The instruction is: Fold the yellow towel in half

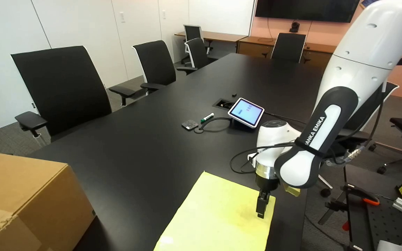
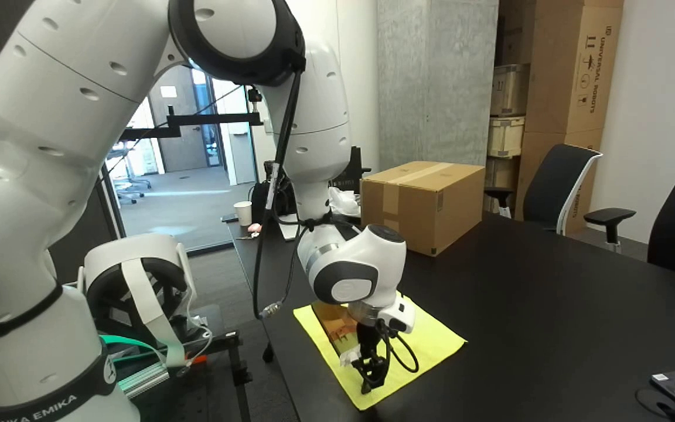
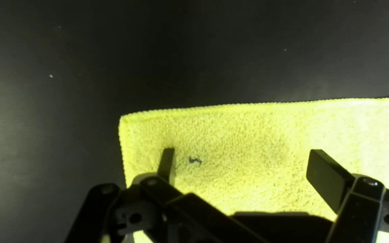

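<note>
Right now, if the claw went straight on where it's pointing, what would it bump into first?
Probably the yellow towel, near one corner: the open claw points down at it. Whether any gap remains, I can't tell.

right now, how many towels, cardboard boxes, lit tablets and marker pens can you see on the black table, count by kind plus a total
Yellow towel: 1
Cardboard box: 1
Lit tablet: 1
Marker pen: 1
Total: 4
</note>
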Tool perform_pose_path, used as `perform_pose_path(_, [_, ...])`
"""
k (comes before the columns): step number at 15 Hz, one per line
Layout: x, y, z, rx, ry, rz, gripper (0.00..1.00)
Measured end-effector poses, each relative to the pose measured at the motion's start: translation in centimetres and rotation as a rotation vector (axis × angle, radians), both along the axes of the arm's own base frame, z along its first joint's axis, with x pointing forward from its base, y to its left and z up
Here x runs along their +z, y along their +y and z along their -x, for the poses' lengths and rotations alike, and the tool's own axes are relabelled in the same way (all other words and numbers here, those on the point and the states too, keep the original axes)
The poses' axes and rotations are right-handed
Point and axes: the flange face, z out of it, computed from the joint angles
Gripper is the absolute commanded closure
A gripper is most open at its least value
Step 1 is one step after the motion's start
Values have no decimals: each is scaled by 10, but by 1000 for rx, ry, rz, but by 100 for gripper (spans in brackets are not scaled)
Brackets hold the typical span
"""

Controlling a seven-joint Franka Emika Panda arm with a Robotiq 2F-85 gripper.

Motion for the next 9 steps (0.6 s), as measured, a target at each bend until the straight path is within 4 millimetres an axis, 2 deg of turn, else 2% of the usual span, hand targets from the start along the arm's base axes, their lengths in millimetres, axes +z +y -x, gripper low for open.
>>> perform_pose_path(3, [-3,-2,2,21,4,22,0])
perform_pose_path(9, [-5,-20,1,56,-1,86,0])
